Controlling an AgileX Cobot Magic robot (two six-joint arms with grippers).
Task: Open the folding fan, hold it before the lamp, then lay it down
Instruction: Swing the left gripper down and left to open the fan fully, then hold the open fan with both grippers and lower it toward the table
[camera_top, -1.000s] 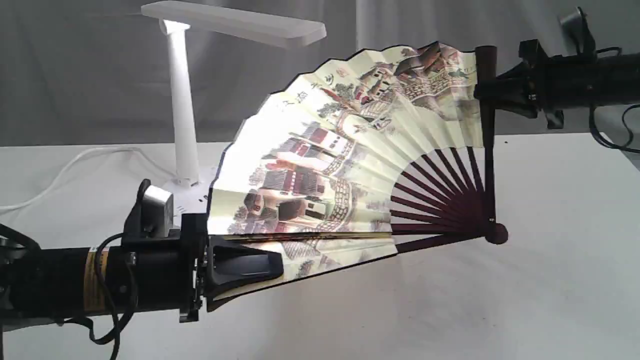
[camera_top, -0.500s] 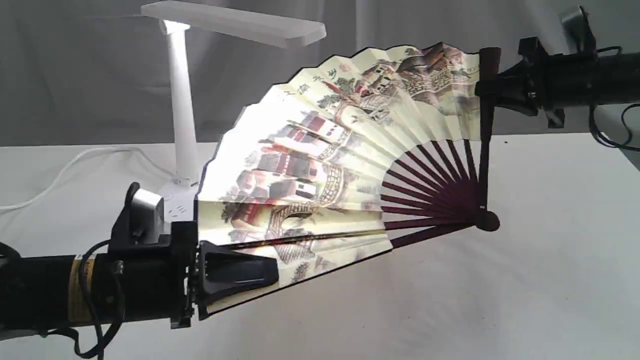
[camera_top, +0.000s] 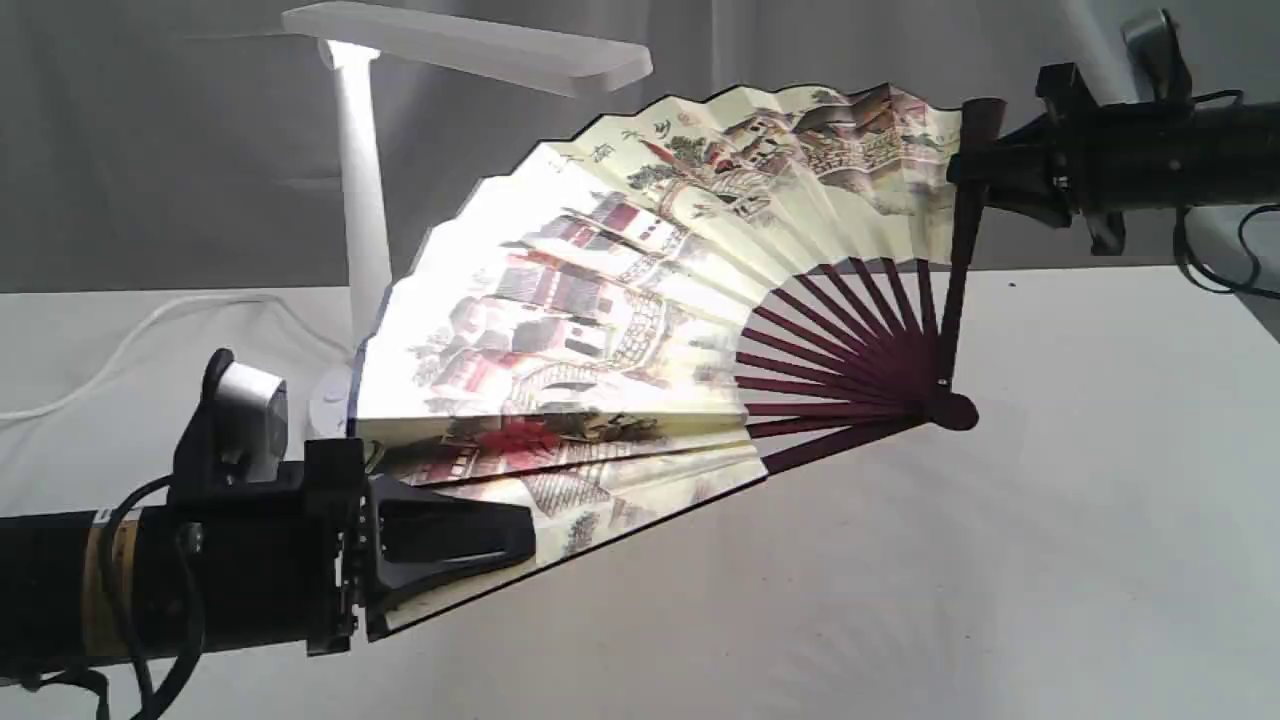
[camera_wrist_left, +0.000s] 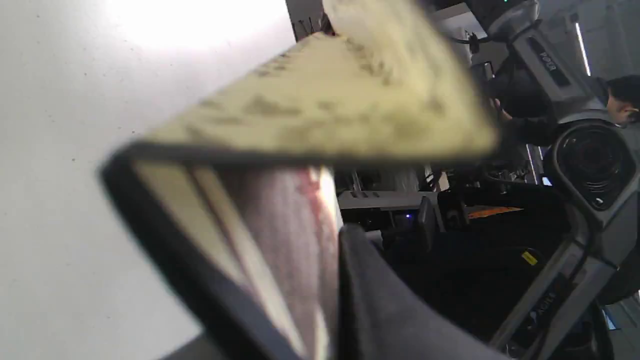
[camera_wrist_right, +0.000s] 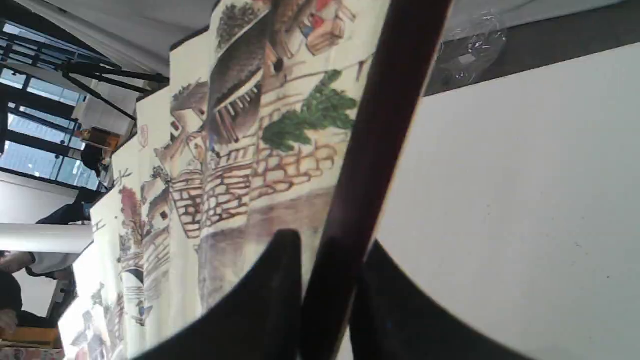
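Left jaws: left gripper (camera_top: 505, 540) clamped shut on the lower outer edge of the folding fan (camera_top: 620, 300), at the paper's black rim
Right jaws: right gripper (camera_top: 962, 180) pinched on the other maroon guard, close to its upper tip
Fan: spread wide, held clear of the table (camera_top: 1100, 500) between both arms, pivot low on the right, painted village houses facing the exterior camera
Lamp: the lamp (camera_top: 365, 200) lit, standing behind the fan's left part, with a bright patch on the paper nearest it
Cord: white cord (camera_top: 130, 333) trailing left across the table
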